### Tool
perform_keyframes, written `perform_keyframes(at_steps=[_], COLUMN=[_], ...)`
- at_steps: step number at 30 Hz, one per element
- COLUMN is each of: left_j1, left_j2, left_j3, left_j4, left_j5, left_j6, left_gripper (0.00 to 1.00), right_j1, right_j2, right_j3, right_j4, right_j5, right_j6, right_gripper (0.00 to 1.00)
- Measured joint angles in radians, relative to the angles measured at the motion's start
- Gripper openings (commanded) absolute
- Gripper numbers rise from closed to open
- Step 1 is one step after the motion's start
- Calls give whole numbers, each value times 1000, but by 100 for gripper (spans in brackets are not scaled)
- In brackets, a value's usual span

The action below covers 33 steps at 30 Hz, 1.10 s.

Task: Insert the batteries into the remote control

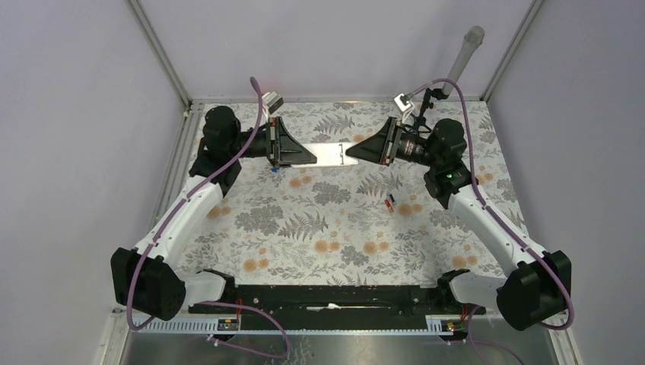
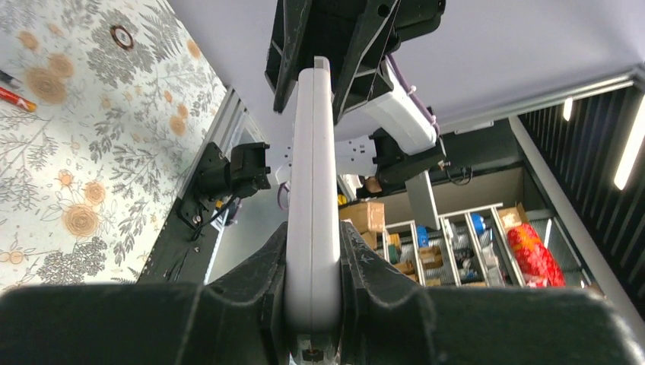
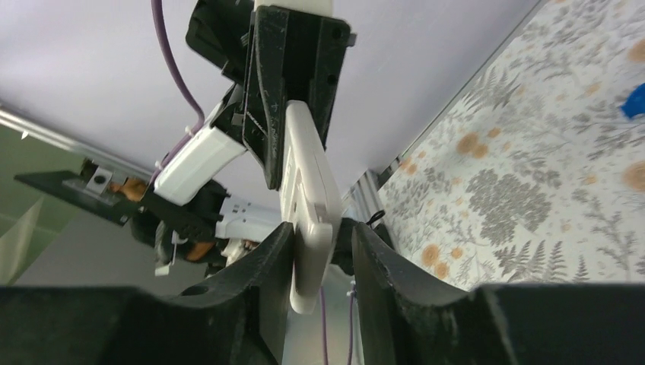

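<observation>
The white remote control (image 1: 330,154) hangs in the air over the far part of the table, end to end between my two grippers. My left gripper (image 1: 310,157) is shut on its left end; in the left wrist view the remote (image 2: 312,175) sits clamped between the fingers of that gripper (image 2: 312,239). My right gripper (image 1: 351,152) is partly open around the other end, with the remote (image 3: 308,190) against its left finger in the right wrist view (image 3: 319,239). The batteries (image 1: 390,202) lie on the floral table mat, right of centre. They also show in the left wrist view (image 2: 18,97).
A small blue piece (image 1: 274,169) lies on the mat below the left gripper and shows in the right wrist view (image 3: 633,102). Metal frame rails (image 1: 182,144) edge the table. A grey pole (image 1: 462,57) stands at the back right.
</observation>
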Motion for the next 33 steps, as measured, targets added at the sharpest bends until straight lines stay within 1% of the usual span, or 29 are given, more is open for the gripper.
perform_keyframes(at_steps=[6, 9, 12, 13, 14, 15, 16, 18, 21, 25, 30, 33], left_j1=[51, 55, 58, 58, 60, 60, 61, 67, 72, 74, 62, 58], left_j2=[0, 0, 0, 0, 0, 0, 4, 14, 40, 64, 95, 117], left_j3=[0, 0, 0, 0, 1, 1, 5, 19, 48, 76, 79, 80], left_j4=[23, 30, 31, 22, -12, -14, -42, -92, -199, -329, -414, -469], left_j5=[-4, -5, -6, -8, -14, -16, -20, -32, -54, -98, -170, -210], left_j6=[-38, -44, -39, -29, 10, 13, 34, 79, 157, 257, 335, 381], left_gripper=[0, 0, 0, 0, 0, 0, 0, 0, 0, 0, 0, 0], right_j1=[-52, -57, -61, -61, -65, -65, -66, -76, -87, -92, -75, -60], right_j2=[2, 11, 24, 31, 58, 60, 71, 82, 87, 87, 85, 73], right_j3=[-5, -8, -23, -29, -52, -53, -64, -89, -109, -137, -153, -158], right_j4=[-10, -4, 48, 77, 149, 151, 180, 208, 225, 228, 240, 216], right_j5=[42, 40, 34, 32, 31, 31, 32, 37, 62, 90, 93, 95], right_j6=[-8, -3, 34, 55, 117, 119, 141, 171, 190, 190, 191, 168], right_gripper=[42, 40, 37, 35, 30, 26, 20, 12, 0, 0, 0, 0])
